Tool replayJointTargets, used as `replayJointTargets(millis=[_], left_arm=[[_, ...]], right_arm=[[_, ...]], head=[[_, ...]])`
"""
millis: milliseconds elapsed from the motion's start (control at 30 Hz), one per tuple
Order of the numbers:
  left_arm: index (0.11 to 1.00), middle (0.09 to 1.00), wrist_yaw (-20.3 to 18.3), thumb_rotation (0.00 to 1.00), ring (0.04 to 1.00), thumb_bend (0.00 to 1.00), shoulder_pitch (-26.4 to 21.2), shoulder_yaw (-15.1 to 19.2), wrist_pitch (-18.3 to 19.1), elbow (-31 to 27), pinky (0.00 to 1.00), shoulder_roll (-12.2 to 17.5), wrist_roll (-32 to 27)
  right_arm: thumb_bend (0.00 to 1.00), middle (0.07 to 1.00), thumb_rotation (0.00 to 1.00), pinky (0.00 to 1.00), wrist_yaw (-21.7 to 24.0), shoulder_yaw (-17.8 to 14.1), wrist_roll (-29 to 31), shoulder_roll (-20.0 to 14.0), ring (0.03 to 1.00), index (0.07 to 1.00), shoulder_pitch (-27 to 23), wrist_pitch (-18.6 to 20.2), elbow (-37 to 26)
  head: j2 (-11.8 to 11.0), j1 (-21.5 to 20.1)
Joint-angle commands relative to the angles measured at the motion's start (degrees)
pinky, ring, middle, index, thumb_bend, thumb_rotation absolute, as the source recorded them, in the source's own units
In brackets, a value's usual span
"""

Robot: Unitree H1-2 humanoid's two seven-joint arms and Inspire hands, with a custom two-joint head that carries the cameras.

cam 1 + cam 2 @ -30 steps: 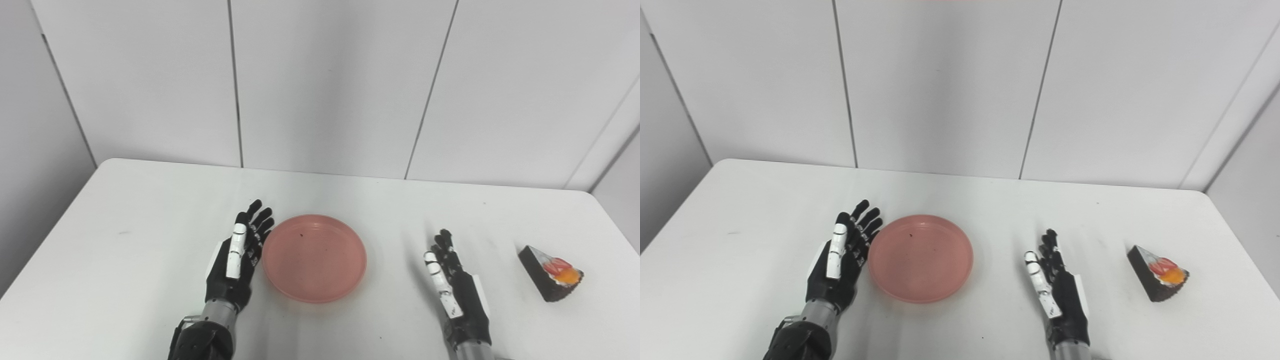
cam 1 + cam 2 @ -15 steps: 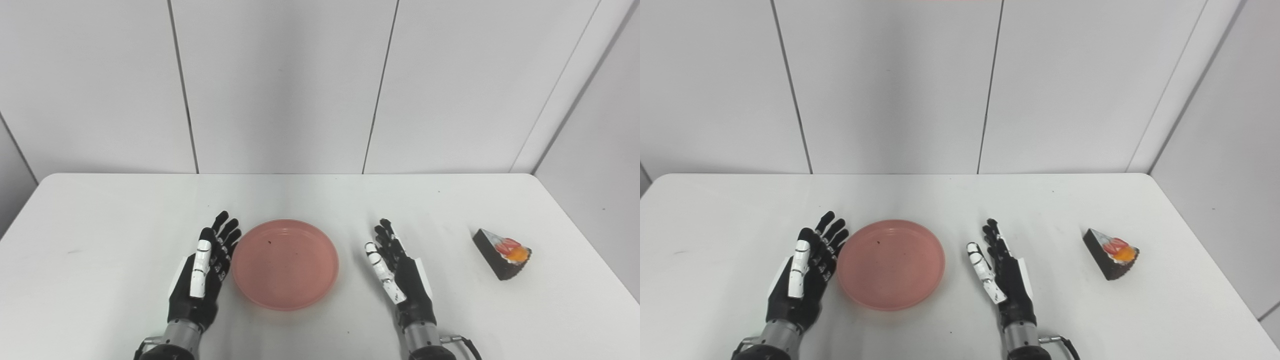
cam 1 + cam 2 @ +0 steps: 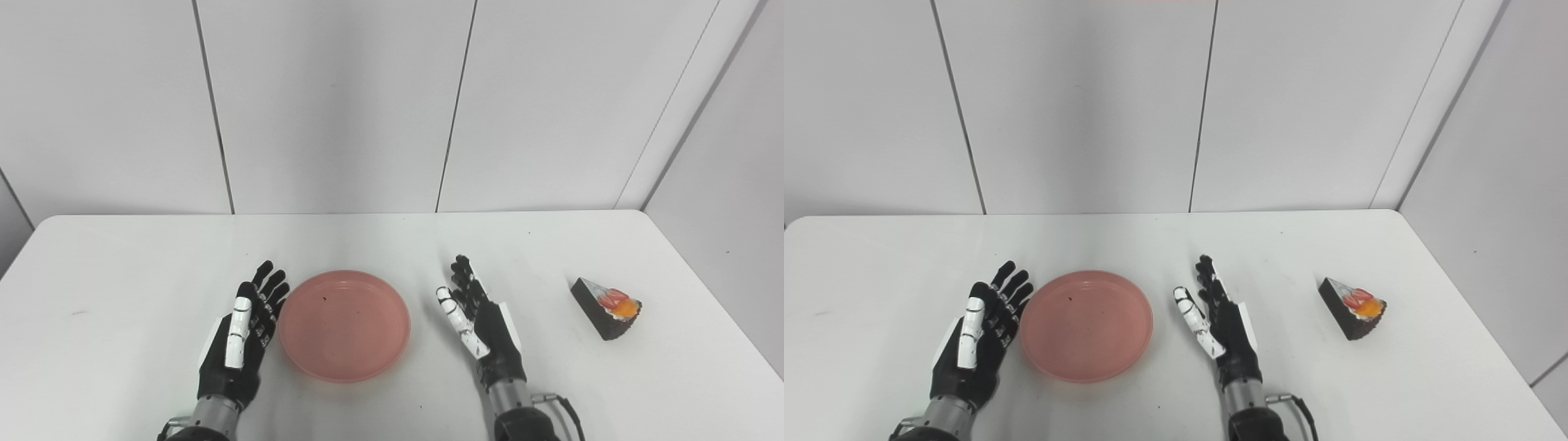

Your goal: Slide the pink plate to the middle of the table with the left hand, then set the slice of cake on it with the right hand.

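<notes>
The pink plate (image 3: 345,325) sits flat on the white table (image 3: 122,269), roughly at its middle and a little toward the near edge. It looks like thin, stiff plastic with a low raised rim — light, I'd guess, and smooth underneath, so it should glide easily at a nudge against that rim rather than needing a lift. A few dark specks lie in it; it carries no writing or mark I can read.

Just left of the plate is the left hand (image 3: 240,334), palm turned toward the rim, fingers (image 3: 267,288) straight and slightly spread, holding nothing. I can't tell whether it touches the rim.

Right of the plate, a small gap away, the right hand (image 3: 484,321) stands on edge — fingers (image 3: 465,285) extended and apart, also empty.

Well to the right of the plate lies the slice of cake (image 3: 606,307), a dark wedge with white icing and red and orange fruit on top. It is probably soft and crushable if real, so the dark sides look the safest place to take hold, away from the topping. No label shows.
</notes>
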Motion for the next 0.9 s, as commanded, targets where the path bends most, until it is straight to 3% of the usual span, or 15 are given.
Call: replayJointTargets(millis=[0, 100, 167, 233, 300, 400, 567, 867], left_arm=[[0.929, 0.941, -1.1, 0.97, 0.945, 0.63, 0.9, -0.1, 0.7, 1.7, 0.94, 0.7, -0.3], [0.919, 0.929, -2.3, 0.93, 0.93, 0.66, 0.7, 0.2, -0.1, 2.4, 0.92, 1.4, -0.6], [0.915, 0.923, -3.3, 0.92, 0.921, 0.67, 0.6, 0.3, -0.9, 3.1, 0.9, 2.0, -0.7], [0.925, 0.93, -4.0, 0.93, 0.927, 0.67, 0.5, 0.3, -1.6, 3.8, 0.91, 2.5, -0.9], [0.917, 0.922, -4.4, 0.91, 0.917, 0.68, 0.5, 0.4, -1.5, 4.0, 0.89, 2.7, -1.3], [0.894, 0.905, -4.8, 0.89, 0.898, 0.68, 0.3, 0.7, -1.8, 4.7, 0.87, 3.0, -1.8], [0.874, 0.888, -5.3, 0.87, 0.885, 0.67, 0.2, 1.0, -1.8, 5.1, 0.86, 3.3, -2.2], [0.882, 0.891, -7.1, 0.86, 0.885, 0.67, -0.4, 1.3, -2.7, 7.1, 0.86, 4.1, -3.1]], right_arm=[[0.6, 0.869, 0.5, 0.81, -0.7, -0.5, -3.4, -2.1, 0.863, 0.885, -3.1, 4.2, -3.3], [0.65, 0.877, 0.5, 0.82, 1.3, 0.3, -10.0, -5.4, 0.875, 0.874, -4.0, 12.6, -6.4], [0.67, 0.882, 0.47, 0.75, 3.3, 1.1, -14.3, -8.1, 0.851, 0.865, -4.5, 18.3, -8.8], [0.69, 0.877, 0.4, 0.68, 4.5, 1.8, -18.6, -10.3, 0.821, 0.848, -4.9, 22.8, -10.2], [0.71, 0.877, 0.34, 0.69, 4.9, 2.1, -21.8, -12.1, 0.835, 0.837, -5.2, 25.5, -11.1], [0.73, 0.88, 0.31, 0.71, 5.5, 1.7, -25.4, -13.6, 0.854, 0.834, -5.5, 27.9, -12.0], [0.74, 0.875, 0.27, 0.73, 8.7, -1.4, -29.3, -14.4, 0.862, 0.822, -6.1, 28.4, -12.2], [0.75, 0.884, 0.31, 0.78, 11.8, -5.4, -33.3, -16.5, 0.892, 0.842, -5.5, 28.4, -9.6]], head=[[-0.3, -2.0], [-0.6, -4.3], [-0.6, -4.9], [-0.7, -5.4], [-0.6, -5.7], [-0.6, -6.1], [-0.5, -7.6], [-0.5, -8.2]])
